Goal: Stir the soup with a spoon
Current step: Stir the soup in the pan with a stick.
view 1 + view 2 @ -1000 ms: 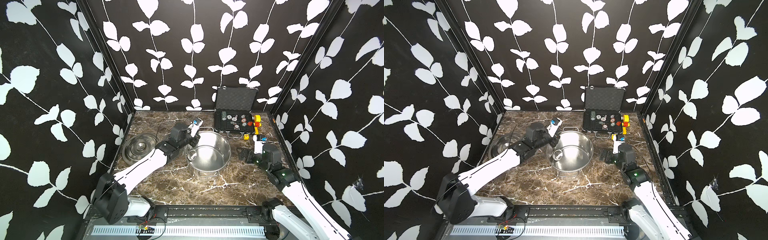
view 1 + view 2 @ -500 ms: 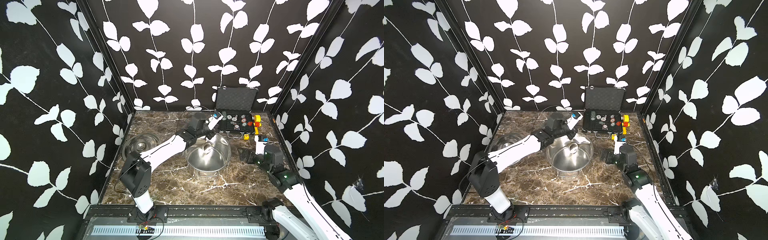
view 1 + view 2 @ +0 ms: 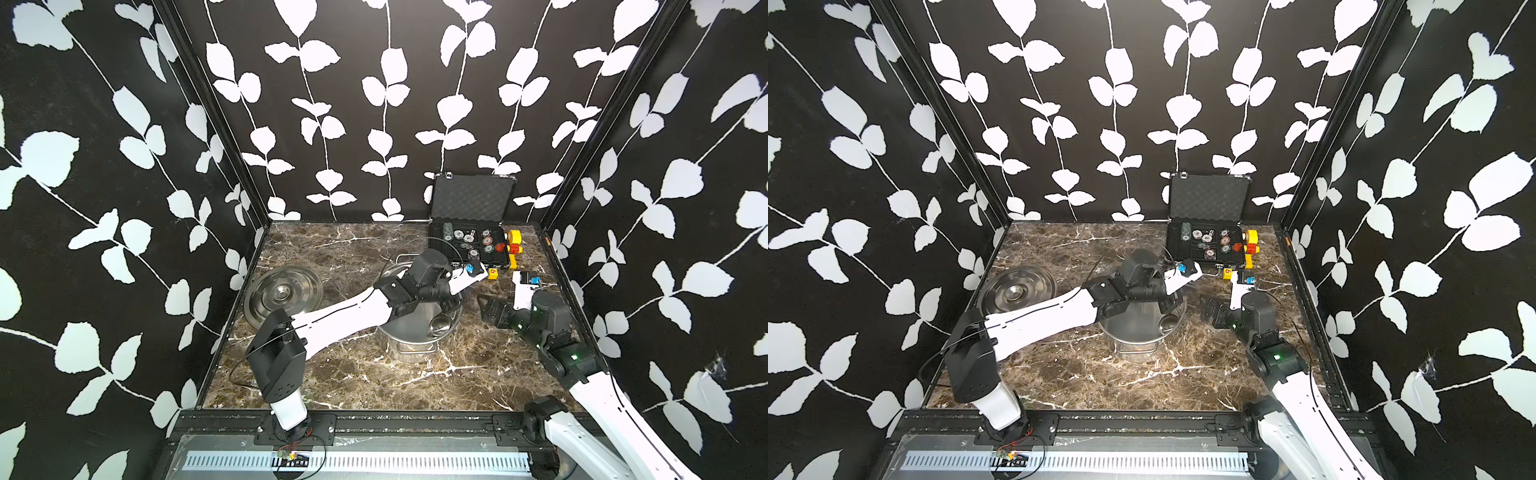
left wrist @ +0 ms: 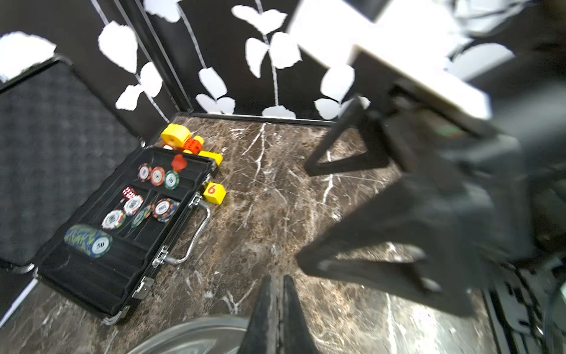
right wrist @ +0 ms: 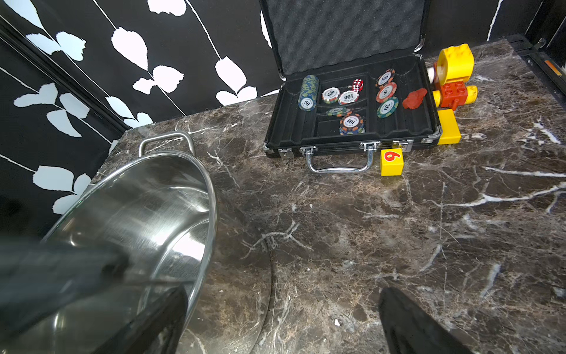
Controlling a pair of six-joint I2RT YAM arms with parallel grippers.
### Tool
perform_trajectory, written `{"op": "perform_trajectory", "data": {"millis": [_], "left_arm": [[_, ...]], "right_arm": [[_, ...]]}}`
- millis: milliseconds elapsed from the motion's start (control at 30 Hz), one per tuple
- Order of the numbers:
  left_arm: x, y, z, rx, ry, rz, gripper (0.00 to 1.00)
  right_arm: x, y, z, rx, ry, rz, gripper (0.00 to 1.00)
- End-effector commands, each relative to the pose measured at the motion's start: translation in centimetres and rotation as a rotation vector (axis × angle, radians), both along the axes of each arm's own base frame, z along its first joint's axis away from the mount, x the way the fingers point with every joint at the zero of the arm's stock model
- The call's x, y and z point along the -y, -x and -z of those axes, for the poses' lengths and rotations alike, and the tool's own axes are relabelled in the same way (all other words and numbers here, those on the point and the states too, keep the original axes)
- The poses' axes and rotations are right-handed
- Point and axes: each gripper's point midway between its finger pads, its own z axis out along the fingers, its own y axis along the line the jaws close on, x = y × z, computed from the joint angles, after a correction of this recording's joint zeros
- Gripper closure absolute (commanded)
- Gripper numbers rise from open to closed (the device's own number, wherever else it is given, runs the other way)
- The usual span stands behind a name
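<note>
The soup pot (image 3: 409,347) (image 3: 1133,332) is a shiny steel stockpot standing mid-table, also seen in the right wrist view (image 5: 137,214). No liquid shows in it. My left arm reaches across it. My left gripper (image 3: 451,302) (image 4: 277,277) is over the pot's right side, shut on the spoon's thin handle. The spoon's round bowl (image 3: 439,325) (image 3: 1169,323) hangs inside the pot by the right wall. My right gripper (image 3: 492,309) (image 5: 283,291) is held above the table just right of the pot, open and empty.
The pot's flat steel lid (image 3: 282,295) lies on the table at the left. An open black case (image 3: 469,245) of poker chips stands at the back right. By it are a yellow numbered cube (image 3: 492,273) and yellow-and-red toy blocks (image 3: 514,243).
My left arm has swung from the pot's left rim across to its right side, carrying the spoon's bowl through the pot. The right arm has barely moved.
</note>
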Motion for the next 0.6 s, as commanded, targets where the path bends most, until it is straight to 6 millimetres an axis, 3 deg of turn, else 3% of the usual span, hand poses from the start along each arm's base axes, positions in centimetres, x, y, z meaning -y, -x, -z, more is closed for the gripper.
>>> {"op": "perform_trajectory", "data": {"millis": [0,233,567], "left_arm": [[-1.6,3.3,-1.6,0.022,0.007,0.056,1.0],[-5.7,4.4,-0.7,0.02,-0.033,-0.019,1.0],[-12.5,2.1,-0.7,0.015,-0.043,-0.227,1.0]], "right_arm": [[0.0,-0.2,-0.1,0.016,0.012,0.003,0.0],[0.1,-0.3,-0.3,0.022,0.01,0.009,0.01],[-0.8,-1.1,-0.5,0.008,0.005,-0.023,0.0]]}}
